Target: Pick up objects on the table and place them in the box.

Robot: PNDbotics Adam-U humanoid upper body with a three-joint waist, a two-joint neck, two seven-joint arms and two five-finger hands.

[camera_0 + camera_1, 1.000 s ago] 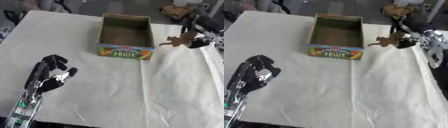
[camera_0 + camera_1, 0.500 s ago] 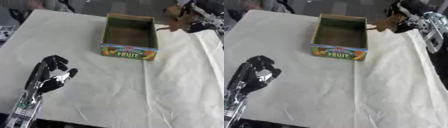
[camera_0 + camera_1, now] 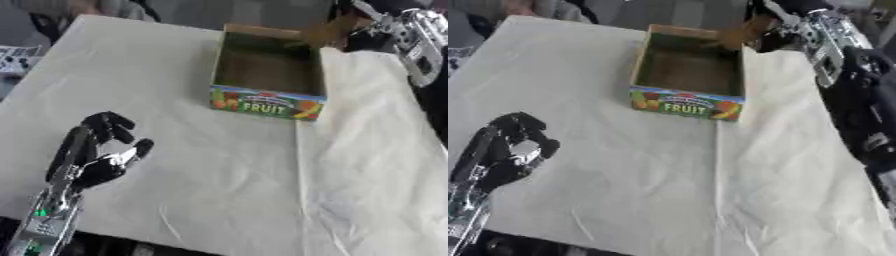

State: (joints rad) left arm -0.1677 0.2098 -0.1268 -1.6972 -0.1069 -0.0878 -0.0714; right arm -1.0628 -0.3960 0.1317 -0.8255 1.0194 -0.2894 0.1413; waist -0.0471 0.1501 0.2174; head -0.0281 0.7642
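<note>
Open-topped box (image 3: 266, 80) stands amid bare tablecloth (image 3: 219, 165).

The right hand (image 3: 372, 31) is blurred and partly hidden behind the brown object (image 3: 325, 31) it carries at the far right corner of the box (image 3: 267, 75), so its finger position and the object's shape cannot be determined.

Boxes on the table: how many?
1. The fruit box stands open at the far middle of the table, its "FRUIT" label facing the robot. The right hand holds a brown object at its far right corner.
</note>
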